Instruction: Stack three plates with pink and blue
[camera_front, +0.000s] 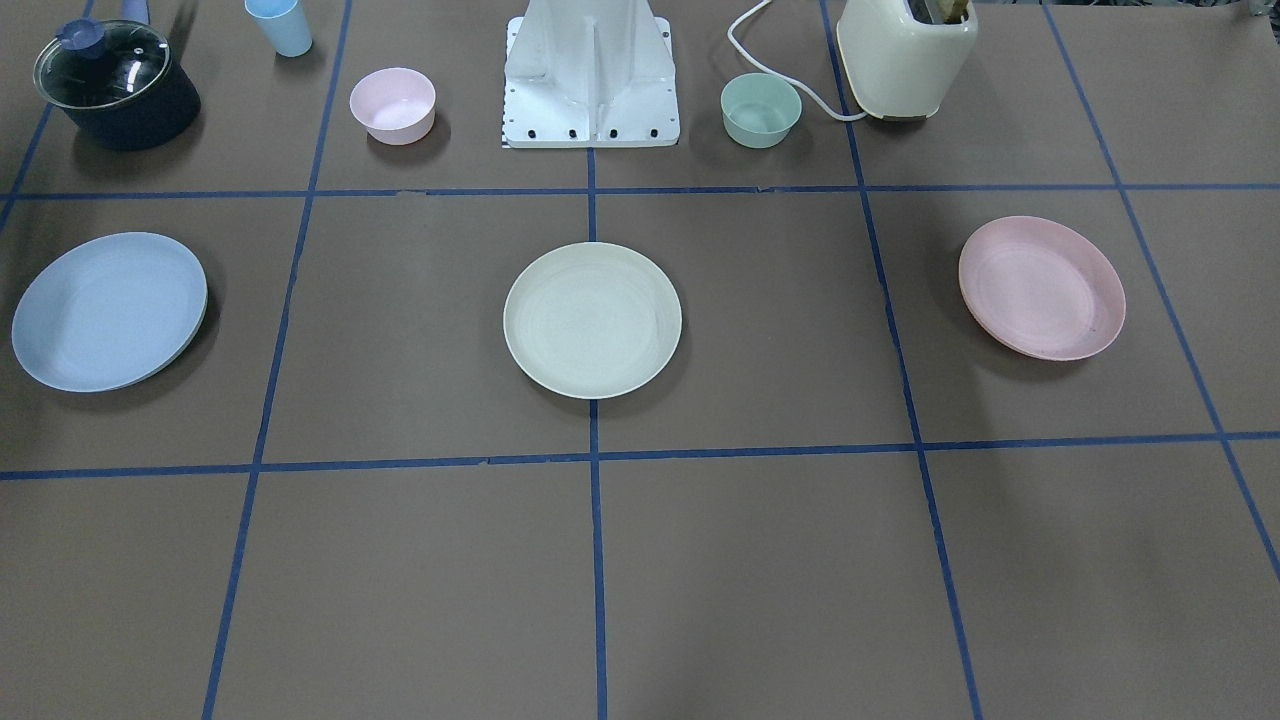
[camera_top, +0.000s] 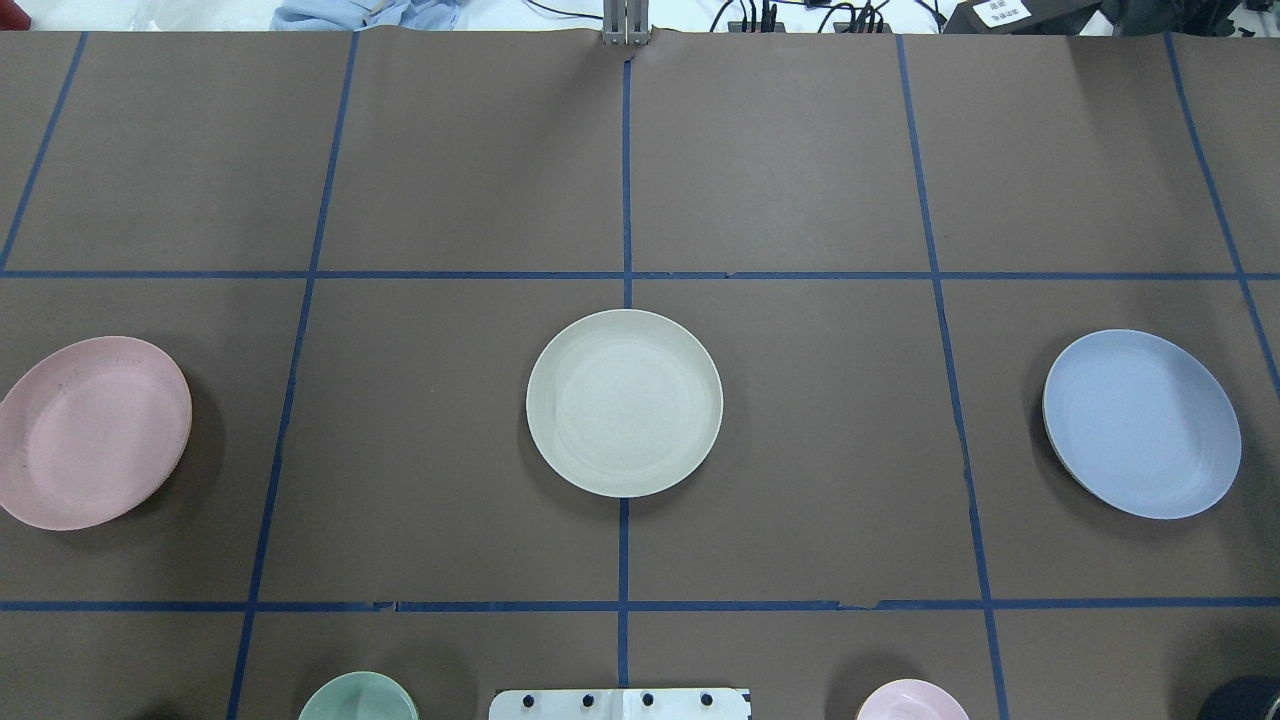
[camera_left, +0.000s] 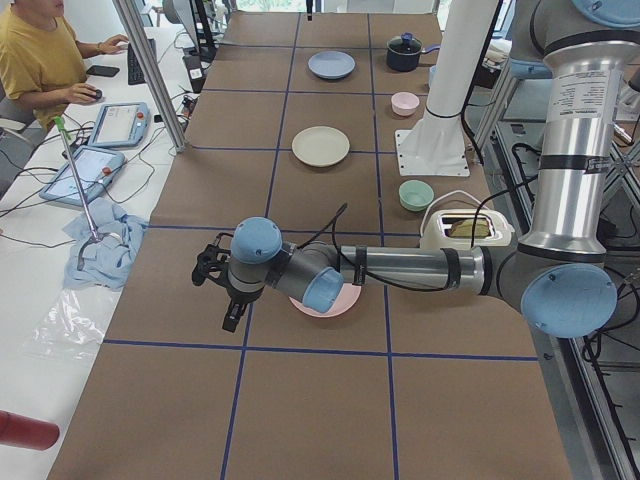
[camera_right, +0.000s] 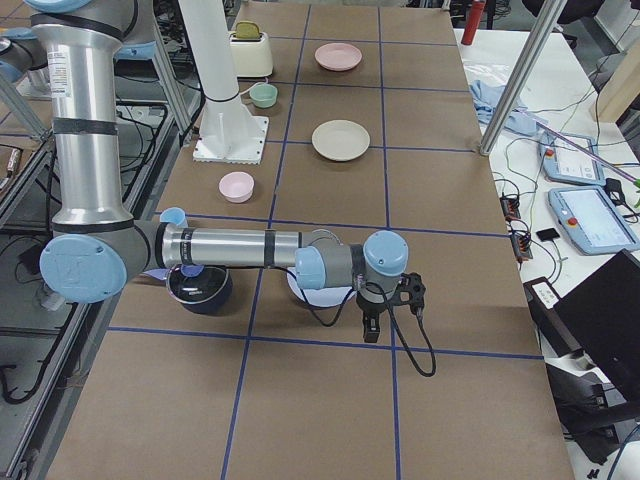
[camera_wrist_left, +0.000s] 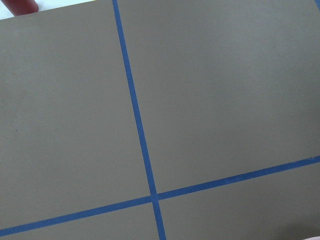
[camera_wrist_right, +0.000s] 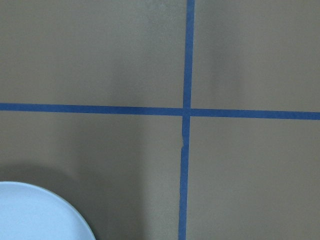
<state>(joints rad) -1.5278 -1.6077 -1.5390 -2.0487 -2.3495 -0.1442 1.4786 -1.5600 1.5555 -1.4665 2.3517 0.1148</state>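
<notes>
Three plates lie apart in one row on the brown table: the cream plate (camera_front: 592, 320) (camera_top: 624, 402) in the middle, the pale pink plate (camera_front: 1042, 288) (camera_top: 92, 432) on my left side, the light blue plate (camera_front: 108, 311) (camera_top: 1142, 423) on my right side. My left gripper (camera_left: 203, 270) shows only in the exterior left view, held above the table just beyond the pink plate (camera_left: 340, 303). My right gripper (camera_right: 415, 292) shows in the exterior right view and at the top edge of the exterior left view, just beyond the blue plate (camera_right: 300, 292). I cannot tell whether either is open or shut. The blue plate's rim (camera_wrist_right: 35, 212) shows in the right wrist view.
Near the robot base (camera_front: 590, 80) stand a small pink bowl (camera_front: 392, 105), a mint-green bowl (camera_front: 761, 110), a cream toaster (camera_front: 905, 55), a lidded dark pot (camera_front: 115, 85) and a blue cup (camera_front: 280, 25). A seated operator (camera_left: 40, 60) is beside the table.
</notes>
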